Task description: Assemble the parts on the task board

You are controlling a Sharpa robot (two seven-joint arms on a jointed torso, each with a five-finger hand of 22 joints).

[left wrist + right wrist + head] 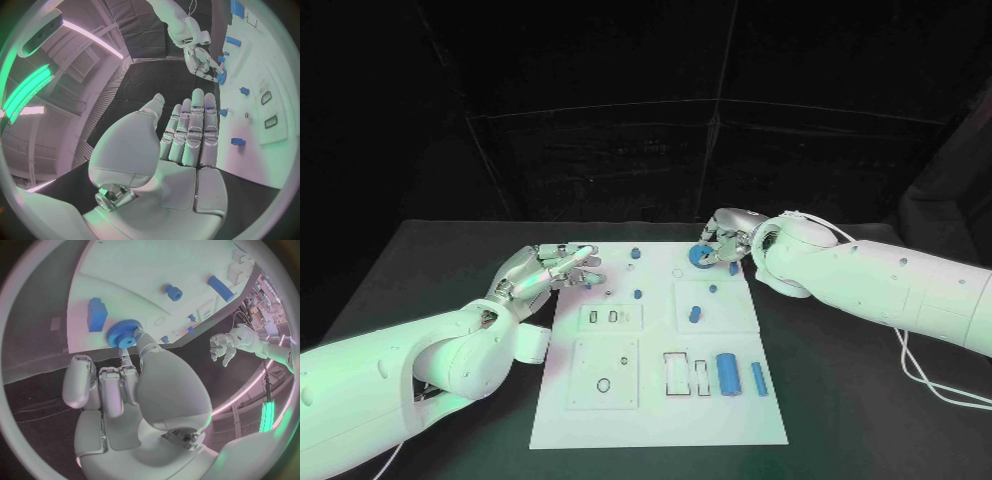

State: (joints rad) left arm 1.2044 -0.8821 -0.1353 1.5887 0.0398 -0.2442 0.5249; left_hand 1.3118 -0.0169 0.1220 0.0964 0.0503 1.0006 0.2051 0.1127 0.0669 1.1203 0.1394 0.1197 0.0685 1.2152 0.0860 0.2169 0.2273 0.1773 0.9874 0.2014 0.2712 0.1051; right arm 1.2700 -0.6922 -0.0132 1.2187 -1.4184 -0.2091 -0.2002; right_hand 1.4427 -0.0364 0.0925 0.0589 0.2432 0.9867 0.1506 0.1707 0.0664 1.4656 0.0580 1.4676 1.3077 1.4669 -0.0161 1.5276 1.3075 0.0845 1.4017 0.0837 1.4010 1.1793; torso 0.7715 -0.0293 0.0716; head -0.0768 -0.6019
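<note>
The white task board (pixel 661 410) lies in the middle of the black table. My right hand (pixel 723 238) is over the board's far right corner and pinches a blue gear (pixel 698 258) between thumb and fingertips; the right wrist view shows the gear (pixel 123 335) at those fingertips (pixel 128 356), just above the board. A blue block (pixel 97 314) lies beside it. My left hand (pixel 553 268) hovers at the board's far left corner with straight fingers (pixel 195 130) and holds nothing. Small blue parts (pixel 638 294) sit on the board's far half.
A blue cylinder (pixel 728 372) and a blue bar (pixel 759 378) lie at the near right of the board, beside rectangular slots (pixel 676 372). An oval hole (pixel 604 384) is at the near left. A white cable (pixel 935 385) lies on the table at the right.
</note>
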